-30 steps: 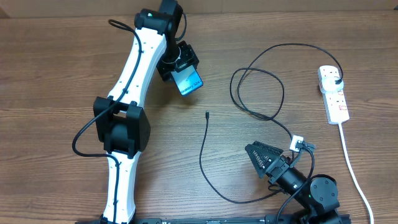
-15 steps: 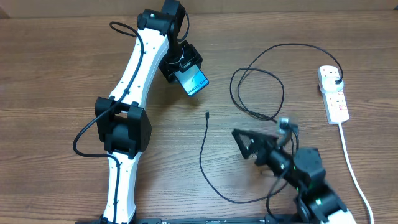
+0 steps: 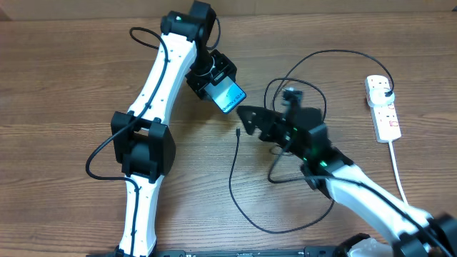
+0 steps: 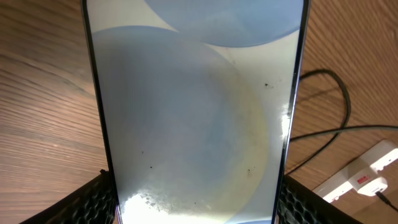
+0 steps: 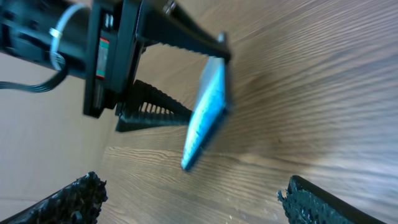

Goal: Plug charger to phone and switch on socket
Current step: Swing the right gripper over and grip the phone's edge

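Note:
The phone [image 3: 228,96], its screen lit blue, is held tilted above the table with my left gripper [image 3: 220,87] shut on its long edges. In the left wrist view the phone [image 4: 193,112] fills the frame between the black fingers [image 4: 93,199]. My right gripper [image 3: 245,120] is open and empty just right of the phone, which it sees edge-on [image 5: 208,112]. The charger [image 3: 232,178] is a thin black cable whose small tip [image 3: 237,131] lies on the wood below the phone. Its loops [image 3: 314,107] run back to the white socket [image 3: 385,118] at the right edge.
The socket's thick white lead [image 3: 401,185] runs toward the front right edge. My left arm [image 3: 153,93] stretches diagonally over the left half of the table. The right arm [image 3: 357,189] lies over the cable's lower loop. The table is brown wood.
My right arm has swung from the front right up and left, close to the phone. The left gripper has carried the phone slightly right and down.

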`<action>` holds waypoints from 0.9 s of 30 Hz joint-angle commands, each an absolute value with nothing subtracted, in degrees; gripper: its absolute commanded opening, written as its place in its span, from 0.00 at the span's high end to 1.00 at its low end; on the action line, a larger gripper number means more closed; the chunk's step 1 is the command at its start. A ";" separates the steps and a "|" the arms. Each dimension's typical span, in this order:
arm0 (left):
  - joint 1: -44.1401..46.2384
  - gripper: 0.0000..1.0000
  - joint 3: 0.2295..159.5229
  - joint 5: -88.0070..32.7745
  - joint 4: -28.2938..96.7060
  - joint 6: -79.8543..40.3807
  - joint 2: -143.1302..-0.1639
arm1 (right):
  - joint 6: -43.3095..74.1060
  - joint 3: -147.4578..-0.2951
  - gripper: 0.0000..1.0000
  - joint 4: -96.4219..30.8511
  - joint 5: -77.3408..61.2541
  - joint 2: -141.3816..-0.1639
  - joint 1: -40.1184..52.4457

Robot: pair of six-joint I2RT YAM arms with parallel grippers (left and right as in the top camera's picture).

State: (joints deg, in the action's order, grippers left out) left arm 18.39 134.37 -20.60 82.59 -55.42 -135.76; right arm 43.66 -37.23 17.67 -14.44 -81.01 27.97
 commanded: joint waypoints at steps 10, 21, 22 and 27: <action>20.03 0.96 135.59 -24.88 82.26 -57.04 -133.69 | 43.20 -44.01 0.22 18.41 -9.61 -90.48 29.19; 22.61 0.95 135.59 -27.57 82.21 -57.04 -133.69 | 45.17 -44.01 0.31 18.57 -6.44 -90.52 29.19; 22.87 0.95 135.59 -27.33 82.24 -57.04 -133.69 | 45.60 -44.01 0.34 18.59 -6.20 -90.52 29.19; 23.90 0.96 135.59 -27.07 82.26 -57.47 -133.69 | 46.48 -44.01 0.38 18.55 -5.13 -90.52 29.19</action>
State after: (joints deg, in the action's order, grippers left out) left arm 23.31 134.37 -25.54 82.46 -55.88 -135.76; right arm 45.52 -42.44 18.26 -6.81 -90.43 29.12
